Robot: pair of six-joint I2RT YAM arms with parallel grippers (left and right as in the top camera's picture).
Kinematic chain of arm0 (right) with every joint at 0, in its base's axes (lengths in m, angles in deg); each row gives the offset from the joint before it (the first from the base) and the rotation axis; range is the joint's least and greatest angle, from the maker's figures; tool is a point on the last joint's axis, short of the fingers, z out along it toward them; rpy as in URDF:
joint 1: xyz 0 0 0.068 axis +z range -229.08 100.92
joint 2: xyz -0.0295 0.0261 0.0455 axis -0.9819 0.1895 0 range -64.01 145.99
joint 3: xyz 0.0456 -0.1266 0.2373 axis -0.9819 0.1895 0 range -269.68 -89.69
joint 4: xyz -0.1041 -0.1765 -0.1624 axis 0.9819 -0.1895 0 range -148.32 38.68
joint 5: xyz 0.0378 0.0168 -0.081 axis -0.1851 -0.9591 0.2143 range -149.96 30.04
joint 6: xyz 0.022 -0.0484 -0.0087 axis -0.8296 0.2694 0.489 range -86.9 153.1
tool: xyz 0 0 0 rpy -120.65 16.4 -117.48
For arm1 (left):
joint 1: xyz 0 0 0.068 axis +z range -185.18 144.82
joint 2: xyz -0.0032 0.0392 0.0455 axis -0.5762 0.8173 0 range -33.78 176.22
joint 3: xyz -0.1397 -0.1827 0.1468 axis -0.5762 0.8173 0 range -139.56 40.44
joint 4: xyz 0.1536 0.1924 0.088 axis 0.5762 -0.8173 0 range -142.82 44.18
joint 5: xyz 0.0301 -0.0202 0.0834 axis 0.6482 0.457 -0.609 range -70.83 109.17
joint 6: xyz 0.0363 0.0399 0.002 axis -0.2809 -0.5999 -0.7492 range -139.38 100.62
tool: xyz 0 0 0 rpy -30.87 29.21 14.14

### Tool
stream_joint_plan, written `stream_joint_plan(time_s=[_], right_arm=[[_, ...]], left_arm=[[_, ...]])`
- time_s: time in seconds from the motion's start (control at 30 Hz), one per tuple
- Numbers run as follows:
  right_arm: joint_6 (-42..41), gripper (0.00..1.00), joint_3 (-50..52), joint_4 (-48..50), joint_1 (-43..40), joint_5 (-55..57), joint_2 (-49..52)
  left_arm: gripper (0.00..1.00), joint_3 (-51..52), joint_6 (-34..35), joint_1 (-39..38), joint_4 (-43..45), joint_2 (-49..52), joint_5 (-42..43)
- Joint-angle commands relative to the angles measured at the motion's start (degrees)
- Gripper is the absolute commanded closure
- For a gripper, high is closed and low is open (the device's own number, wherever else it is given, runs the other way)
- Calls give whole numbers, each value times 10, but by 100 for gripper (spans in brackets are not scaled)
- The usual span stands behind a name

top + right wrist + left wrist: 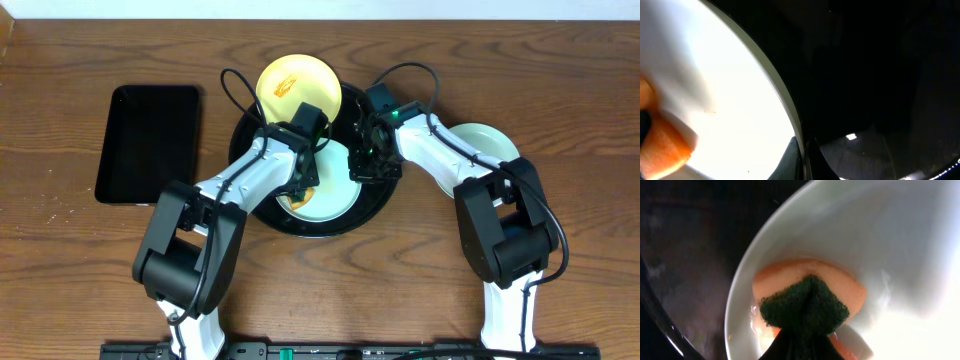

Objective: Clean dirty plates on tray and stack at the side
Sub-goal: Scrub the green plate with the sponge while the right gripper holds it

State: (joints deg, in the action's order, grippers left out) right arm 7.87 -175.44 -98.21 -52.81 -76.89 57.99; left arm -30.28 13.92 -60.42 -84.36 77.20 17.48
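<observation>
Green sponge [805, 305] clamped in left end effector [303, 188], on mint plate [338, 203], right end effector [362, 168] pinching rim

Overhead straight down on table [60, 290], both wrist views close on same plate [880, 240]

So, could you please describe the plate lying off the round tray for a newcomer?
Find the round black tray mid-table. Just right of it, on the table, lies a pale mint plate. Unlike the yellow plate and the other mint plate, it sits outside the tray.
</observation>
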Motion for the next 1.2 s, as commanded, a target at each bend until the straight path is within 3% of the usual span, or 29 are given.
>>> stream_joint_plan(time_s=[0.0,0.07,0.17,0.33,0.4,0.47,0.7,0.9,1.17], right_arm=[[9,99,4,-8,3,3,12],[11,99,4,-8,3,-8,12],[10,81,4,-6,3,-29,12],[-3,70,5,0,9,-33,21],[-7,76,5,2,11,-45,30],[-7,99,5,4,11,-59,37],[18,99,5,5,3,-86,39],[56,99,5,6,-1,-121,39],[61,99,5,0,-10,-121,39]], left_arm=[[92,19,11,2,-31,21,116],[92,19,11,2,-37,21,145],[92,19,11,2,-41,21,152],[92,19,10,2,-41,21,155],[92,20,9,2,-41,21,164],[92,20,9,2,-40,21,173],[92,20,0,2,-38,21,186],[93,14,-57,2,-13,14,285],[93,-21,-93,17,-12,-84,282]])
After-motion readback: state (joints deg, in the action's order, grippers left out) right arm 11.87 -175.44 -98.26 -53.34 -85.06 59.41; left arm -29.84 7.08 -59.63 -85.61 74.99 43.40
